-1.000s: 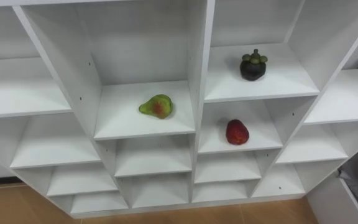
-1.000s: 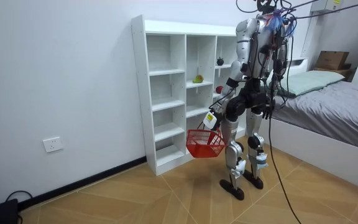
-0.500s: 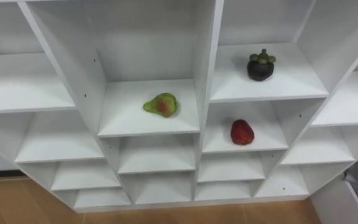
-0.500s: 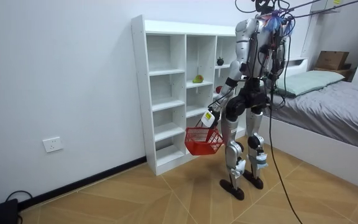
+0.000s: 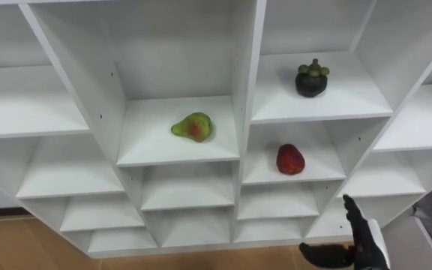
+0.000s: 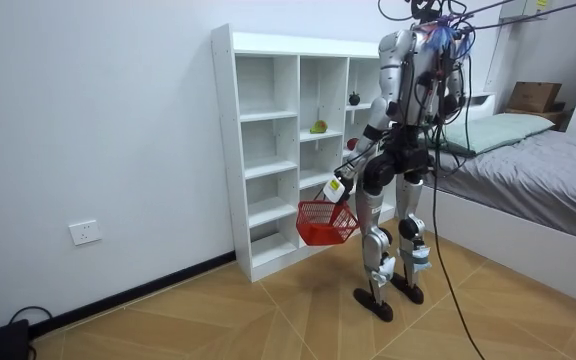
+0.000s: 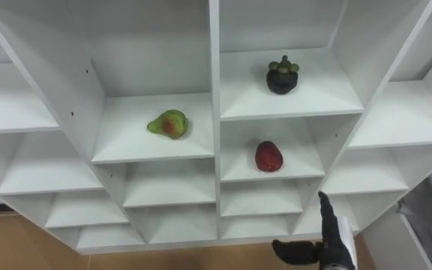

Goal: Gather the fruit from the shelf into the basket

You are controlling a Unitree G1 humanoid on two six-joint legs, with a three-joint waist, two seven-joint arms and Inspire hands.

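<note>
R hand [image 5: 363, 241] low-right of closet [image 5: 250, 90], fingers straight, apart, empty. L hand [image 6: 340, 189] clamped on basket [image 6: 326, 222]. Pear [image 5: 192, 127] in closet's mid cell, mangosteen [image 5: 310, 79] upper right, red fruit [image 5: 289, 160] just below. Risk: hand clips closet edge, fruit rolls off.

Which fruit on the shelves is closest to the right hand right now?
The red fruit, one shelf below the dark mangosteen: the open right hand shows below and right of it. The green pear sits farther left.
</note>
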